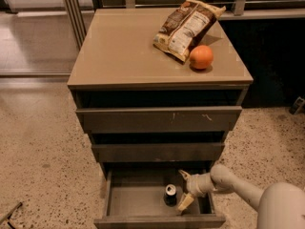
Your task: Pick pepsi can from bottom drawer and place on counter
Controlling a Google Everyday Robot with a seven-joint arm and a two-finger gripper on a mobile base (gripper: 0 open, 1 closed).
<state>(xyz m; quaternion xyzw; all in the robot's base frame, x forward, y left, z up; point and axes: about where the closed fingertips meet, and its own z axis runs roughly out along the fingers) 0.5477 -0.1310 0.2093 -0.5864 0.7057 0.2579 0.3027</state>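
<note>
The pepsi can [170,195] stands upright in the open bottom drawer [128,202], right of its middle. My gripper [184,191] reaches into the drawer from the right, just to the right of the can. Its two tan fingers are spread, one [183,175] above and behind the can, the other [185,202] in front of it. They do not hold the can. The tan counter [124,46] is the cabinet's top.
A brown-and-white snack bag [187,25] and an orange [201,57] lie on the counter's right rear part. Two upper drawers [157,119] stick out slightly above the bottom one. Speckled floor [43,147] surrounds the cabinet. My arm [248,194] enters from the lower right.
</note>
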